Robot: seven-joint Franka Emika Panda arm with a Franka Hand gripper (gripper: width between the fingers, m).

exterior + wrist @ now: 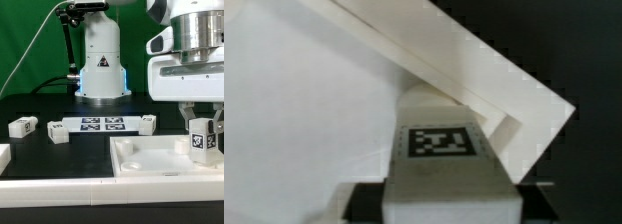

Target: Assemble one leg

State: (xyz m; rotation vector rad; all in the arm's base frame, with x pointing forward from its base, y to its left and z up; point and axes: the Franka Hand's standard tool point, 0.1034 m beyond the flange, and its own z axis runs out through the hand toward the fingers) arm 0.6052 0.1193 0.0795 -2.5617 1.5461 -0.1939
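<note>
My gripper (202, 120) is shut on the leg (203, 140), a small white block with a black-and-white tag on its face. It holds the leg upright over the near right corner of the large white panel (150, 160). I cannot tell whether the leg touches the panel. In the wrist view the leg (446, 150) sits between my dark fingers (363, 202), and its far end points at the corner of the panel's raised rim (491, 85).
Three more white legs lie behind the panel: two on the exterior view's left (22, 126) (57, 131) and one right of the marker board (148, 124). The marker board (100, 125) lies before the arm's base (100, 60). Another white part (3, 155) shows at the left edge.
</note>
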